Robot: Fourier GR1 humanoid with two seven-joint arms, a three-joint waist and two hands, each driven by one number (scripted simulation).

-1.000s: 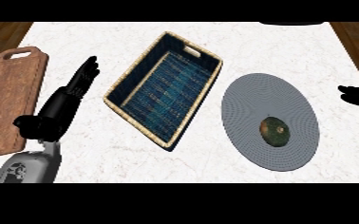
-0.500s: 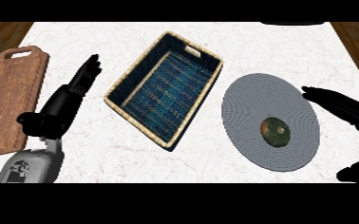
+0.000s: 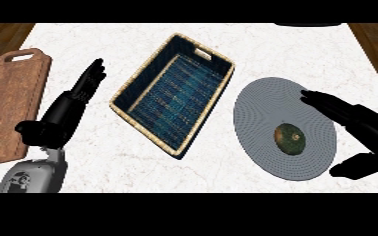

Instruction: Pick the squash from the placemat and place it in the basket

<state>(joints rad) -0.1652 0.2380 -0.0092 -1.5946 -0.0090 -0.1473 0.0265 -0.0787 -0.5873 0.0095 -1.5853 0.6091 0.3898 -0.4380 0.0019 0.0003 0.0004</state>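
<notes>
White marble counter (image 3: 221, 45) spreads under us. At its middle sits a rectangular wicker basket (image 3: 125, 97) with a blue woven lining. Right of the basket, a round grey ribbed placemat (image 3: 258, 120) carries the small dark-green squash (image 3: 290, 138); our right hand (image 3: 351, 117) hovers over the mat's edge, fingers straight, thumb apart. Left of the basket, our left hand (image 3: 70, 105) rests open beside a wooden board (image 3: 18, 95). We see no writing.

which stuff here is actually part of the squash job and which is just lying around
Part of the job:
squash, on the placemat
placemat, round and grey
basket, holding nothing
right hand, open, over the placemat's right edge

Just lying about:
wooden cutting board at the left edge
left hand, resting open
</notes>
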